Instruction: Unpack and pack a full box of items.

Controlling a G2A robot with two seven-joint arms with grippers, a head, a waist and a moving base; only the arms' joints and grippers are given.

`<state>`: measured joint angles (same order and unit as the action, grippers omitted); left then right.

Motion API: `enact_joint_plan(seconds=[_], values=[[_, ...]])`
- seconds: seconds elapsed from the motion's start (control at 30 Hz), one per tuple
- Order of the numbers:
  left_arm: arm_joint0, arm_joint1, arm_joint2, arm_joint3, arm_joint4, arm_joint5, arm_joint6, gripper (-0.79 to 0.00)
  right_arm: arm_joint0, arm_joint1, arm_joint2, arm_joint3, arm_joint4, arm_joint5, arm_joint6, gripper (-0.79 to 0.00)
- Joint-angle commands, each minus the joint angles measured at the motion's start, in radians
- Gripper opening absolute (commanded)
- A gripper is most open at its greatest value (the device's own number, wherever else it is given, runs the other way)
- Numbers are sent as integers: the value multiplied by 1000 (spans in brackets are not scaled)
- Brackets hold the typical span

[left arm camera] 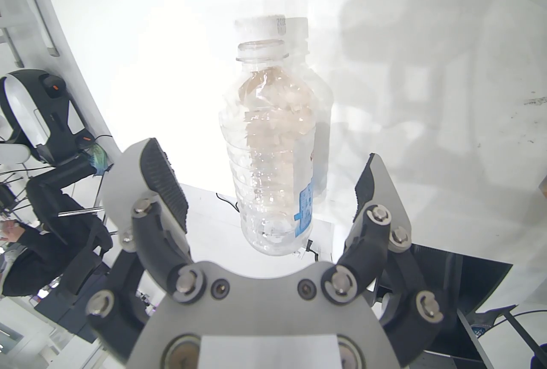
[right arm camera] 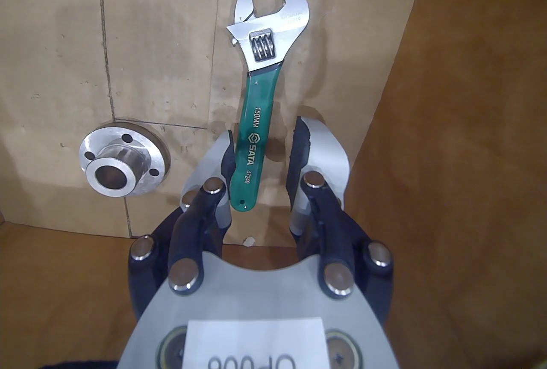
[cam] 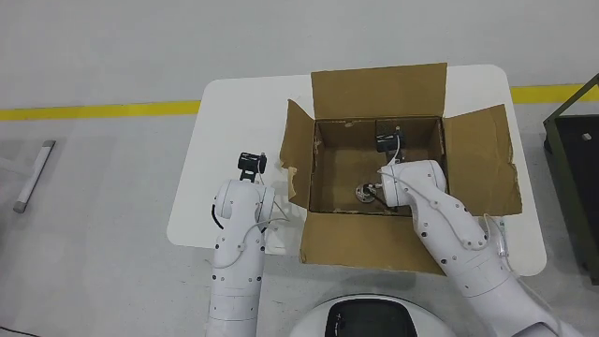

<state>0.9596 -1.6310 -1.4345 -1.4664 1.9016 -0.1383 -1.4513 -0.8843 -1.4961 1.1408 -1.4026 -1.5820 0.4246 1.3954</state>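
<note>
On white table (cam: 243,122), cardboard box (cam: 379,89), grey floor (cam: 140,37)

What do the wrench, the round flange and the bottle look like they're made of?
The wrench has a bright polished metal head, probably steel, and a glossy green handle, likely a plastic or rubber coating. The flange is bare silvery metal with a machined, softly reflective finish. The bottle is thin clear plastic, ribbed and see-through, with a white cap.

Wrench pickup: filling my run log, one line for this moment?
right end effector open astride wrench handle in box | left end effector open around bottle
</note>
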Motion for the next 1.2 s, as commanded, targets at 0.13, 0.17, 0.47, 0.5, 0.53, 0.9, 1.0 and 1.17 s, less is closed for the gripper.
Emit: enact_joint_plan(seconds=[0.13,0.17,0.47,0.5,0.53,0.9,1.0,1.17], values=[[0,0,0,0,0,0,0,0,0,-9,6,21,6,7,-7,-493],[0,0,0,0,0,0,0,0,1,-10,6,24,7,7,-9,-496],[0,0,0,0,0,0,0,0,1,-18,13,41,9,1,-20,-727],[0,0,0,0,0,0,0,0,0,-19,15,42,10,1,-21,-782],[0,0,0,0,0,0,0,0,-1,-20,16,43,11,-2,-23,-785],[0,0,0,0,0,0,0,0,-26,-27,37,-38,62,-32,-80,-785],[0,0,0,0,0,0,0,0,-48,-28,44,-89,86,-54,-114,-785],[0,0,0,0,0,0,0,0,-96,-28,89,-200,210,-87,-185,-785]])
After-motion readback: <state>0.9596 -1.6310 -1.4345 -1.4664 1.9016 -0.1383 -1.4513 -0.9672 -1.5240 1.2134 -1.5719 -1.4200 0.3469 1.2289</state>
